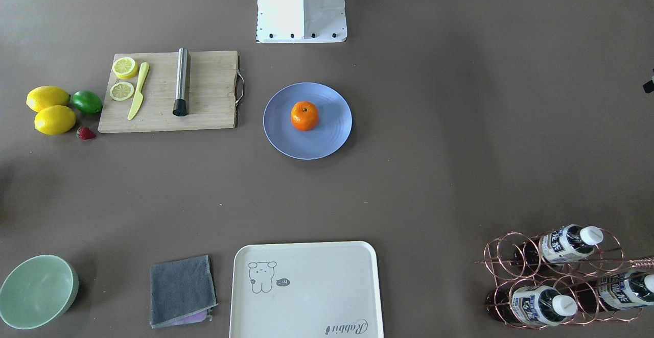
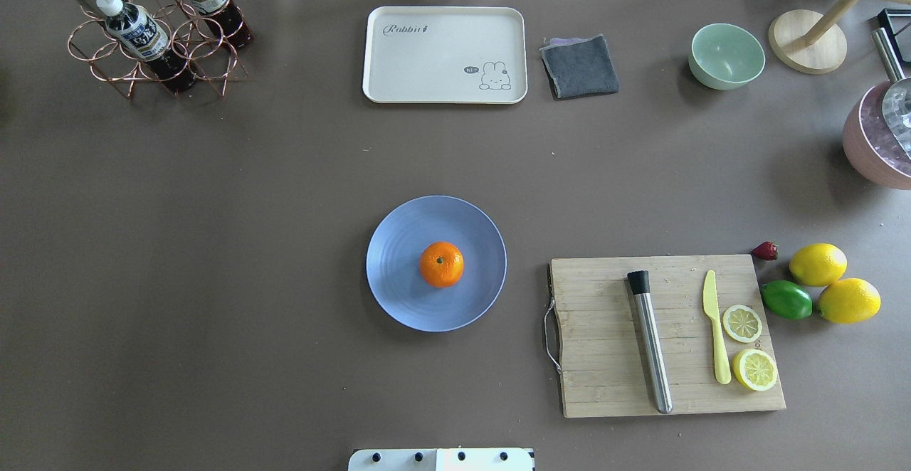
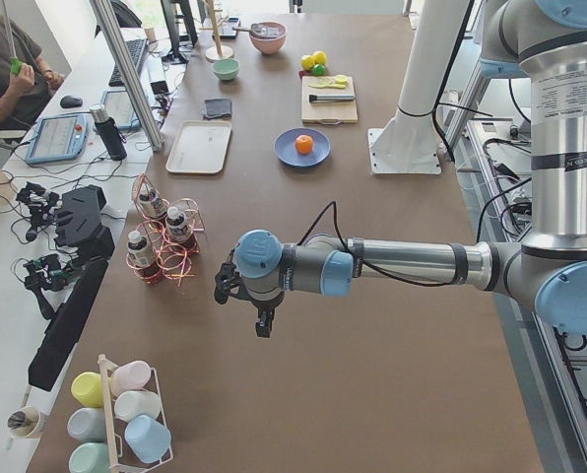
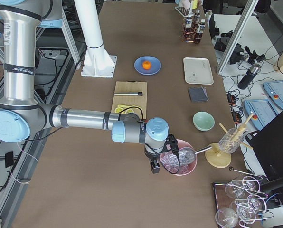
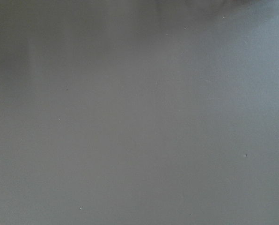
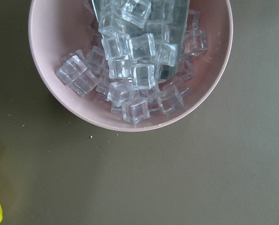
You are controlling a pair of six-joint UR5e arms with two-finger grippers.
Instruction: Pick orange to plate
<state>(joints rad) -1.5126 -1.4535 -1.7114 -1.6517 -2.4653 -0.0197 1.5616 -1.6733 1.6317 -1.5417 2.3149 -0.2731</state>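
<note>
Orange [image 2: 441, 264] sits in the middle of the blue plate [image 2: 398, 236], with its dark stem spot facing up. The plate is in the middle of the brown table [image 2: 213, 243], not far from the robot's base [image 2: 441, 459]. Nothing holds the fruit. So I think the job is done: the orange is where it should be.

The left gripper [image 3: 264, 323] hangs over bare table at the left end, well apart from the plate and near the copper bottle rack [image 3: 165, 241]. Its wrist camera shows only table. The right gripper [image 4: 155, 167] hangs at the right end, just beside the pink bowl [image 6: 43, 37] full of ice cubes. Both grippers show only in the side views, so I cannot tell if their fingers are apart or together.

To the right of the plate lies the wooden cutting board [image 2: 598, 314]. On it are lemon slices [image 2: 742, 323], a yellow knife [image 2: 715, 336] and a metal muddler [image 2: 651, 343]. Two lemons [image 2: 818, 264] and a lime [image 2: 786, 299] lie past it.

I think no more picking is needed. The next move only calls for the arms to keep clear of the plate, so the round orange does not get bumped and roll off.
</note>
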